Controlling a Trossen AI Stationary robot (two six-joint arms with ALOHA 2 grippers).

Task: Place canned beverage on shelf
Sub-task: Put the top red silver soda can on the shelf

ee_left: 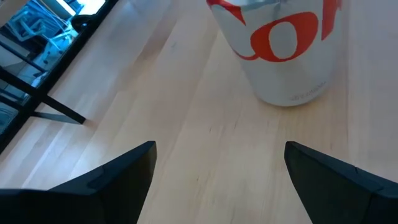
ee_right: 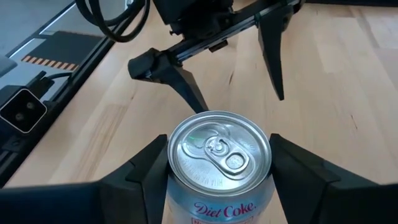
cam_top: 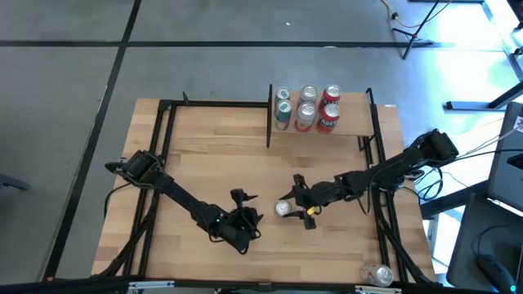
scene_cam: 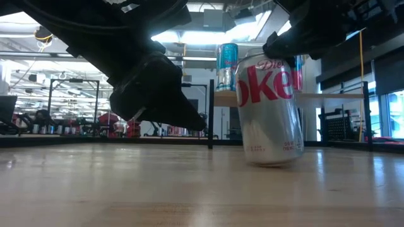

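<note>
One silver Diet Coke can (ee_right: 219, 163) with red lettering stands upright.

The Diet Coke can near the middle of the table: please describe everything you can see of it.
The Diet Coke can is silver metal with red lettering, its pull tab unopened. It stands upright on the wooden tabletop, between the fingers of the right hand, which sit close on both sides. The open left hand is just beside it, not touching.

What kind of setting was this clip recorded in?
Probably a robotics lab or workshop: a wooden table framed by black rails, a concrete floor marked with tape lines, and camera or light stands nearby. The low view shows an open room with equipment.
</note>
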